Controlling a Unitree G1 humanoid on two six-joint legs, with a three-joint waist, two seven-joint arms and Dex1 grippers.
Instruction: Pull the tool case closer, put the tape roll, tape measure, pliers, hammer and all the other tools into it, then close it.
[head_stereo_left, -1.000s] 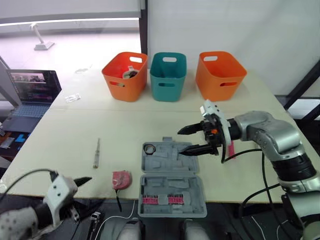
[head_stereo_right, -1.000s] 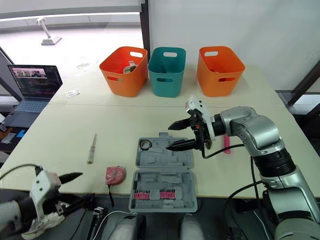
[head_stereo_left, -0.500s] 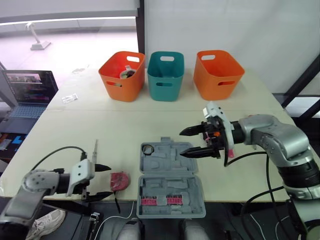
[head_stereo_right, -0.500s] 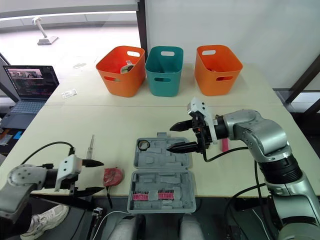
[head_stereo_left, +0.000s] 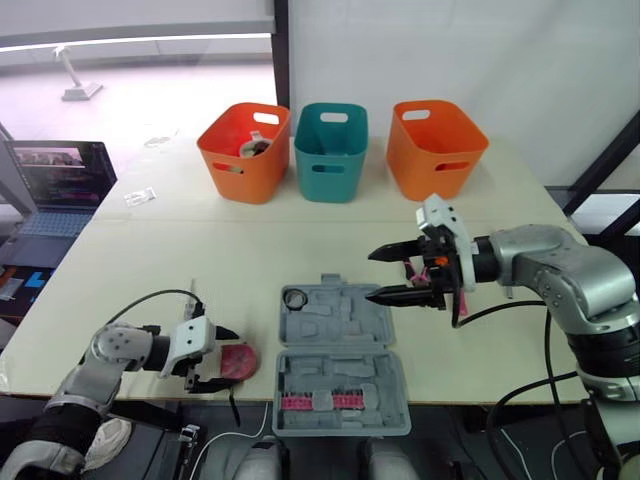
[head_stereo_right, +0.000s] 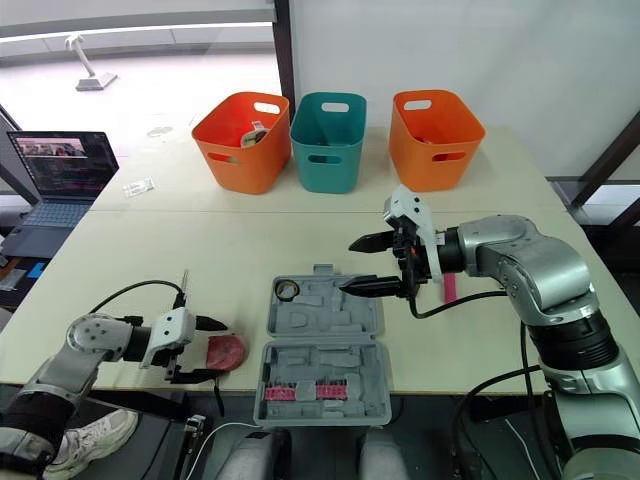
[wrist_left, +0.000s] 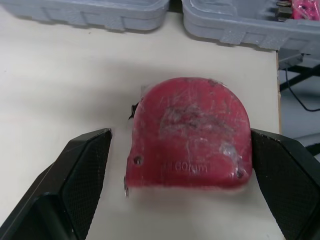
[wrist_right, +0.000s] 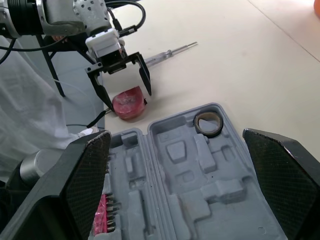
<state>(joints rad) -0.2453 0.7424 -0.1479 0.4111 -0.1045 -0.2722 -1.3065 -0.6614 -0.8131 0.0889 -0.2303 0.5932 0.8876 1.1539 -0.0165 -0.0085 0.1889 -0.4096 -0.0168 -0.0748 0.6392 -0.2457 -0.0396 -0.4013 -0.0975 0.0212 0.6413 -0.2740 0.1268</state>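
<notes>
I've got the tool case (head_stereo_left: 340, 370) lying open at the near edge of the counter (head_stereo_left: 130, 255), roughly centre. Its near half holds a row of pink bits (head_stereo_left: 318, 401).

Just left of the case sits the red tape measure (wrist_left: 190, 132), flat on the counter. The left tool (wrist_left: 180, 150) is low at that edge with its fingers spread apart, one on each side of the tape measure. There's a clear gap on one side; on the other I can't tell if the pad touches.

The far half of the case is moulded grey recesses, with the tape roll (wrist_right: 208, 123) in its far-left corner. The screwdriver (wrist_right: 170, 51) lies on the counter left of the case, beyond the tape measure.

The right tool (head_stereo_left: 371, 276) hovers above the case's far-right corner, fingers wide apart, gripping nothing. There's a pink item (head_stereo_right: 449, 289) on the counter behind it, possibly a tool handle.

On the far side is a row of three bins: orange (head_stereo_left: 245, 152), teal (head_stereo_left: 333, 152), orange (head_stereo_left: 437, 150). A laptop (head_stereo_left: 55, 185) sits off the counter at far left.
</notes>
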